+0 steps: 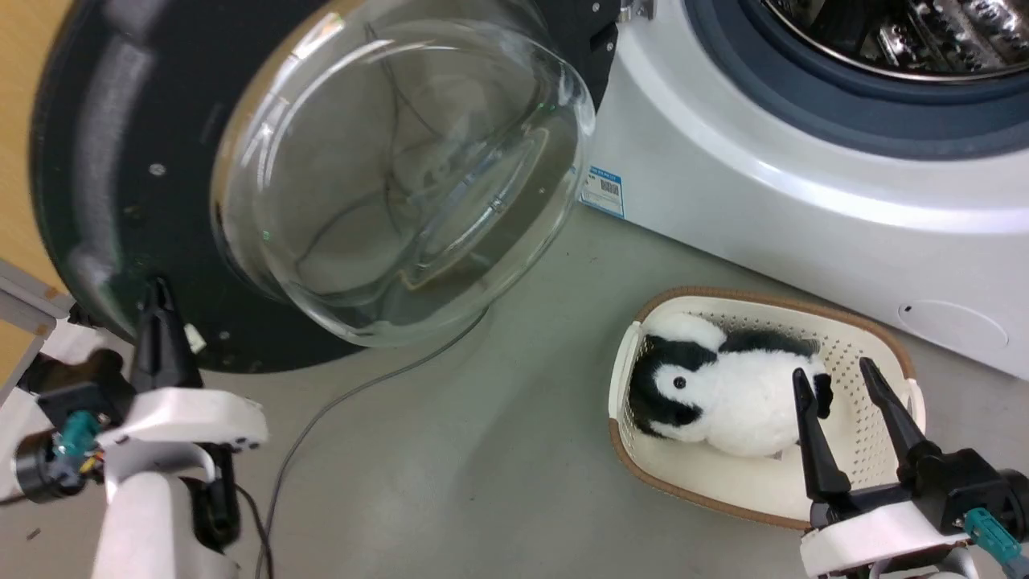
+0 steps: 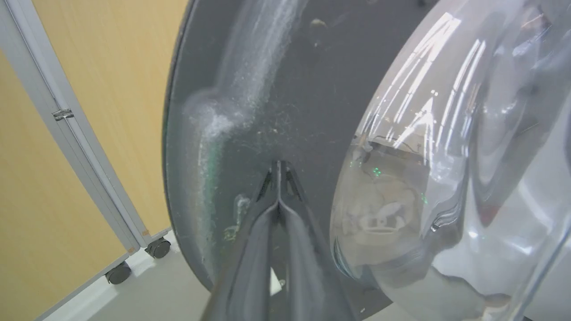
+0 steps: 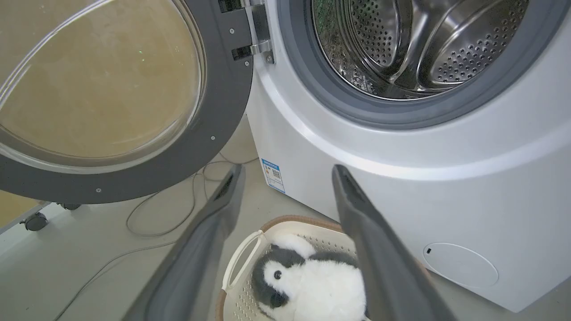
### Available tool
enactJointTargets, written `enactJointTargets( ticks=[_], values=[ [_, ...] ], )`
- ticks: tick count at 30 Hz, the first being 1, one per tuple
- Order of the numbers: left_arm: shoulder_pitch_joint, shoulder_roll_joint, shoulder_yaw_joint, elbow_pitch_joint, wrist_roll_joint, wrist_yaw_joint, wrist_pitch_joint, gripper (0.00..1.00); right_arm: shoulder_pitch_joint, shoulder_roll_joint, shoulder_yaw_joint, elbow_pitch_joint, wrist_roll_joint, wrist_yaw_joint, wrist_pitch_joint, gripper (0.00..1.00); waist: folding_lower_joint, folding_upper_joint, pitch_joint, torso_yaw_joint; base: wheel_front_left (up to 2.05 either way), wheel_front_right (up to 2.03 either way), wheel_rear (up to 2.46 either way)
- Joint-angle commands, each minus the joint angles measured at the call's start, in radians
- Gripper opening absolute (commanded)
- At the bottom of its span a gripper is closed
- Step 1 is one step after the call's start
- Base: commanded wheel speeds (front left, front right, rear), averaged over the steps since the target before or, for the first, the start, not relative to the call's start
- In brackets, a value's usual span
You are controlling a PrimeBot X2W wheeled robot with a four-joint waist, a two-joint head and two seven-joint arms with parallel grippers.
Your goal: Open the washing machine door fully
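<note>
Head view, Sam: where does the door stand?

Jo, the large round glossy black washing machine door, with its bulging clear glass bowl, stands wide of the big white front-loading washing machine. Its matte dark inner face is turned toward us, straight ahead of the left gripper.

What are those fingers doing?

The 2 long dark fingers are pressed together with nothing between them. In the left wrist view their tips sit at the inner face, apparently touching it. The glass bowl is just to their right and the door's rim to their left.

And the other arm?

The right gripper is spread wide and empty, above a cream perforated basket holding a black-and-white plush penguin. Beyond its fingers, in the right wrist view, the perforated steel drum is fully exposed.

So, done?

Nearly, I judge. The opening is clear, but I cannot tell whether the silver hinge is at its stop. Perhaps 1 last outward push remains.
</note>
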Motion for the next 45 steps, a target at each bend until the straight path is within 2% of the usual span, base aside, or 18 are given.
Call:
enactJointTargets(
  ticks=[1, 11, 17, 27, 34, 39, 45],
  values=[
    [-0.037, 0.014, 0.023, 0.021, 0.006, -0.009, -0.004, 0.00, -0.021, -0.010, 0.000, -0.006, -0.003, 0.001, -0.004, 1.00, -0.0001, 0.0000, 0.014, -0.008, 0.00, 0.00, 0.00],
    [-0.170, 0.055, 0.113, 0.157, 0.009, -0.047, -0.004, 0.00, -0.055, -0.031, 0.007, -0.002, -0.007, 0.001, -0.004, 1.00, -0.0001, 0.0000, 0.062, -0.035, 0.00, 0.00, 0.00],
    [-0.230, 0.081, 0.171, 0.238, 0.011, -0.049, -0.004, 0.00, -0.069, -0.037, 0.008, -0.002, -0.008, 0.001, -0.004, 1.00, -0.0001, 0.0000, 0.080, -0.060, 0.00, 0.00, 0.00],
    [-0.262, 0.091, 0.226, 0.309, 0.026, -0.056, -0.004, 0.00, -0.071, -0.039, 0.001, -0.003, -0.010, 0.001, -0.004, 1.00, -0.0001, 0.0000, 0.079, -0.087, 0.00, 0.00, 0.00],
    [-0.232, 0.094, 0.236, 0.298, 0.051, -0.079, -0.004, 0.00, -0.060, -0.016, -0.005, 0.002, -0.007, 0.001, -0.004, 1.00, -0.0001, 0.0000, 0.021, -0.100, 0.00, 0.00, 0.00],
    [-0.185, 0.091, 0.247, 0.236, 0.060, -0.101, -0.004, 0.00, -0.046, 0.001, -0.011, 0.003, -0.001, 0.001, -0.004, 1.00, -0.0001, 0.0000, -0.033, -0.115, 0.00, 0.00, 0.00],
    [-0.106, 0.061, 0.220, 0.125, 0.084, -0.128, -0.004, 0.00, -0.011, 0.013, -0.028, 0.002, 0.008, 0.001, -0.004, 1.00, -0.0001, 0.0000, -0.102, -0.123, 0.00, 0.00, 0.00]
  ],
)
